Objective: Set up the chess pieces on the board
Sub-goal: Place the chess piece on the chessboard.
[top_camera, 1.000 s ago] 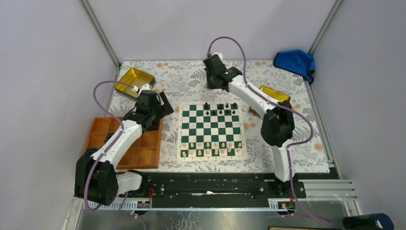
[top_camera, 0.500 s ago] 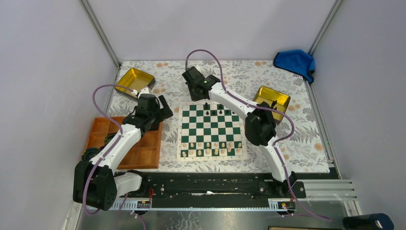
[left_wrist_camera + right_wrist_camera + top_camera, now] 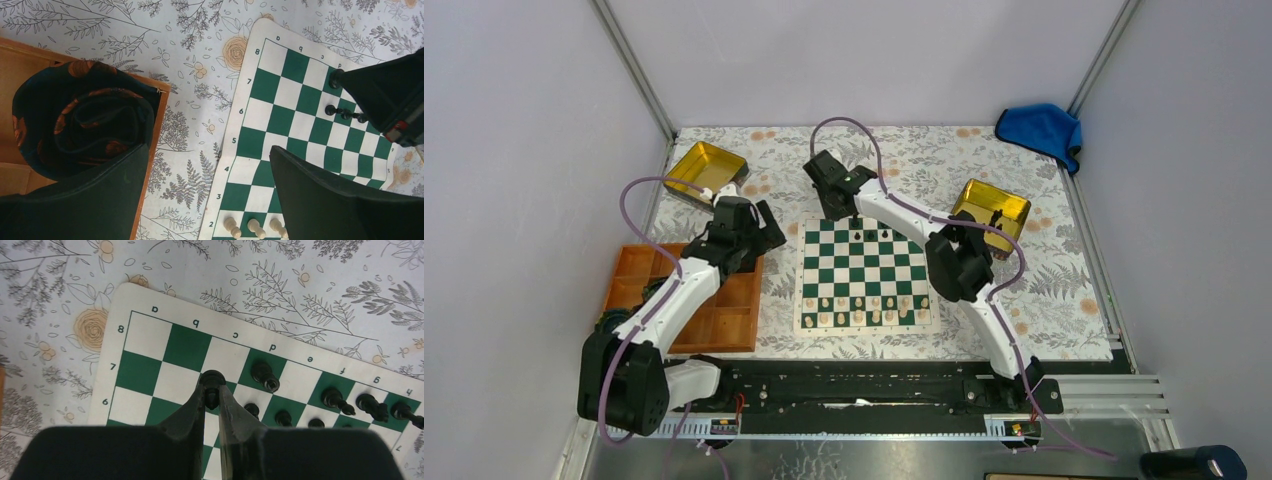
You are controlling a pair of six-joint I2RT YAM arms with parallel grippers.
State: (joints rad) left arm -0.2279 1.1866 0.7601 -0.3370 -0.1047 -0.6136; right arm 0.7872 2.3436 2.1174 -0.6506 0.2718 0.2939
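The board [image 3: 854, 270] lies mid-table, with several black chess pieces [image 3: 884, 233] on its far rows and cream pieces along the near rows. My right gripper [image 3: 212, 390] is shut on a black chess piece [image 3: 212, 379] and holds it over the far left part of the board [image 3: 185, 347], around the c7 square. In the top view it [image 3: 836, 210] hangs over the board's far left corner. Other black pieces [image 3: 263, 375] stand to its right. My left gripper [image 3: 208, 150] is open and empty above the cloth between the orange tray and the board's left edge [image 3: 260, 115].
An orange compartment tray [image 3: 724, 310] sits left of the board, with a dark pouch [image 3: 85, 120] in it. Gold tins stand at the back left [image 3: 706, 168] and to the right [image 3: 991, 205]. A blue cloth [image 3: 1041, 130] lies in the far right corner.
My right arm has moved down and a little left from just beyond the far edge of the board to its far left corner, carrying the black piece. The left arm has barely moved.
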